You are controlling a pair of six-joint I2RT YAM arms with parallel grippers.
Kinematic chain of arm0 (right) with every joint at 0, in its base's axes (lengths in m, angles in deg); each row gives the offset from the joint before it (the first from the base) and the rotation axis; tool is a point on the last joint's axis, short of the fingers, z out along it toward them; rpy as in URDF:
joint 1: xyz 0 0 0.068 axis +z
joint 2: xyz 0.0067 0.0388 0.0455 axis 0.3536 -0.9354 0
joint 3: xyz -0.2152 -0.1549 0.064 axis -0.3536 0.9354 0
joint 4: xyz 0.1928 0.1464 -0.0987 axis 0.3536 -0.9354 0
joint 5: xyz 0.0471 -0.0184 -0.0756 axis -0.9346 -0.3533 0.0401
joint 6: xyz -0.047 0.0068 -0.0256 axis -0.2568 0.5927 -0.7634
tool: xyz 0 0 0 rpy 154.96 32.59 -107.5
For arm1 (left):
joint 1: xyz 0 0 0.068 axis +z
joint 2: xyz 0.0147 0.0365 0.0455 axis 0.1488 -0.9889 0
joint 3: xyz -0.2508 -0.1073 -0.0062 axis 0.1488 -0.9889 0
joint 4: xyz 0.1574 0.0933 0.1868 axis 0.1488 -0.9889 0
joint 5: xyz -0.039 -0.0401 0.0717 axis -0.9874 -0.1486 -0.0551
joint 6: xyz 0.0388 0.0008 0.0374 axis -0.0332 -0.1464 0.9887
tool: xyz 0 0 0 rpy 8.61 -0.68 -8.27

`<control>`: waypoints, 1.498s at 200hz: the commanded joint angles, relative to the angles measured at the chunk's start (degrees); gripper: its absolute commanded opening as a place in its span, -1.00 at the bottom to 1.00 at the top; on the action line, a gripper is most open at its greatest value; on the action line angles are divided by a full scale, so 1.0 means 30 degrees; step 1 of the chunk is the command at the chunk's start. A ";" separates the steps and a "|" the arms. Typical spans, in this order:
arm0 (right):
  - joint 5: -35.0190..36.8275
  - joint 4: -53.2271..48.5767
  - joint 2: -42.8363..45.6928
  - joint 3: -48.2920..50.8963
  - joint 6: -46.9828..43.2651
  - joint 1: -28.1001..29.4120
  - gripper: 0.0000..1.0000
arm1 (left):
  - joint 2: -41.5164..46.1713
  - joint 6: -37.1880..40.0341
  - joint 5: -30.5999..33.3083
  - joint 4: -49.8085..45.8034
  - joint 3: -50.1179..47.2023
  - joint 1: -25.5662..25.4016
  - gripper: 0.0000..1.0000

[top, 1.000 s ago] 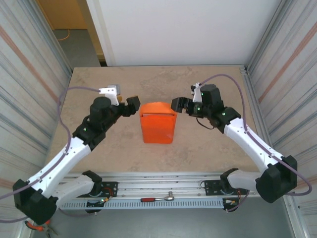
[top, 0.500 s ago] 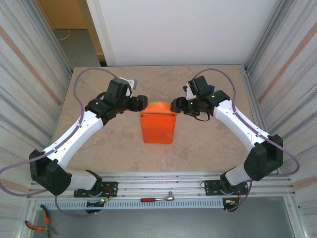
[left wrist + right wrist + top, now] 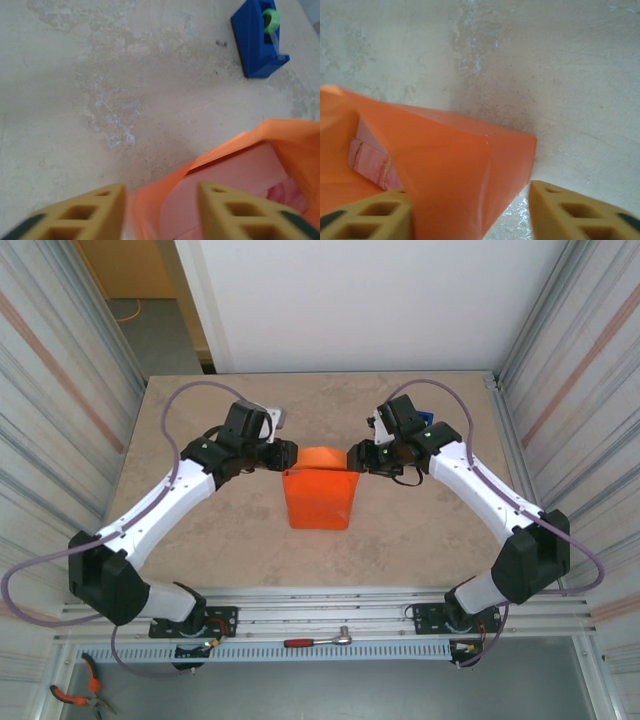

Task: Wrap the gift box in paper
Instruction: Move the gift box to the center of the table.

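1. Two hands meet at the far end of the gift box (image 3: 318, 505): the left hand (image 3: 285, 454) and the right hand (image 3: 352, 457). The box sits in the middle of the counter (image 3: 420, 530), well away from every edge.
2. Each hand is spread a little, with one finger on each side of the loose paper (image 3: 322, 457) that stands up at that end. I think neither is pinching it.
3. The paper is thin. A hard pull, or a pull from one side only, could rip it or slide the box.
4. The hands are very near each other and could bump.
5. A blue tape dispenser (image 3: 257, 37) sits toward the far right corner, near the right hand. A wide swing could knock it.
6. Lots of bare counter lies left, right and near.
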 commanded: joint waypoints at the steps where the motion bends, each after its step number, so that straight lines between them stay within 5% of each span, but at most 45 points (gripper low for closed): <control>1: 0.0241 -0.0024 -0.0441 -0.0959 -0.0424 0.0136 -0.30 | -0.0481 0.0048 -0.0748 0.0871 -0.0079 0.0021 -0.52; 22: 0.0188 -0.0074 -0.0759 -0.1638 -0.0570 0.0035 -0.75 | -0.0823 0.0189 -0.0530 0.1307 0.0529 0.0023 -0.81; 36: 0.0158 -0.0116 -0.0851 -0.2068 -0.0621 -0.0134 -0.88 | -0.0954 0.0250 -0.0322 0.1497 0.0982 0.0018 -0.85; 87: 0.0268 0.0527 -0.0716 -0.1972 -0.0520 -0.0361 -0.84 | -0.1017 0.0331 -0.0157 0.3057 0.0971 0.0042 -0.83; 118: 0.0025 0.1754 -0.0808 -0.0665 0.0009 -0.0701 -0.72 | -0.0705 0.0220 -0.0053 0.5154 -0.0559 0.0029 -0.34; 136: -0.0393 0.2327 -0.0811 -0.0287 0.0284 -0.0961 -0.52 | -0.0047 0.0157 0.0808 0.6851 -0.1706 0.0075 -0.02; 199: 0.0685 0.2746 0.0989 -0.0759 0.0418 -0.1182 0.99 | 0.2820 0.0710 0.1928 1.1098 -0.4188 0.0703 0.80; 215: 0.1624 0.3058 0.1863 -0.0525 0.0412 -0.1204 0.96 | 0.3532 0.0748 0.2169 1.1603 -0.4767 0.0776 0.97; 299: 0.1885 0.6554 0.4626 0.4296 0.3551 -0.3709 0.96 | 0.6489 0.0682 0.1851 1.1738 -0.7763 0.0484 0.97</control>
